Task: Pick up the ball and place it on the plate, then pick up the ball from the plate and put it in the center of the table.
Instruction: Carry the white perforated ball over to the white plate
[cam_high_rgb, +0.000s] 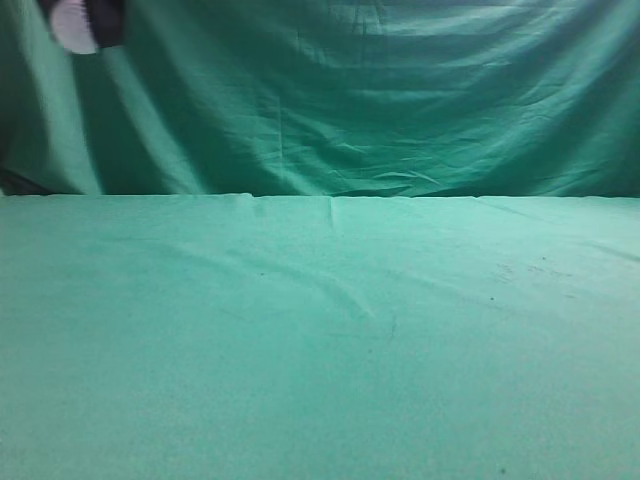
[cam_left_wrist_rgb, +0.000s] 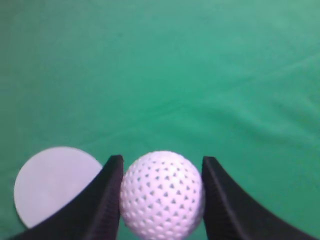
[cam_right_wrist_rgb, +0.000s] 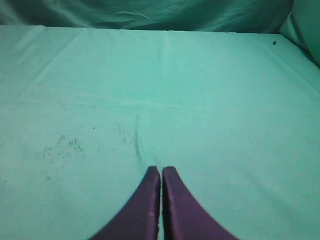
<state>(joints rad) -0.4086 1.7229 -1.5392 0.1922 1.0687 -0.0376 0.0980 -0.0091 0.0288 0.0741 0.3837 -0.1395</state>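
The white dimpled ball (cam_left_wrist_rgb: 162, 195) sits between the two black jaws of my left gripper (cam_left_wrist_rgb: 162, 161), which is shut on it. In the exterior view the ball (cam_high_rgb: 74, 25) and the gripper (cam_high_rgb: 103, 18) are at the top left corner, high above the green table (cam_high_rgb: 320, 330). A round white plate (cam_left_wrist_rgb: 50, 187) lies on the table below and left of the ball in the left wrist view; it is out of the exterior view. My right gripper (cam_right_wrist_rgb: 161, 171) is shut and empty, low over the table (cam_right_wrist_rgb: 175, 90).
A darker green backdrop cloth (cam_high_rgb: 350, 90) hangs behind the table's far edge. The table cloth has faint wrinkles and small dark specks (cam_right_wrist_rgb: 62, 145).
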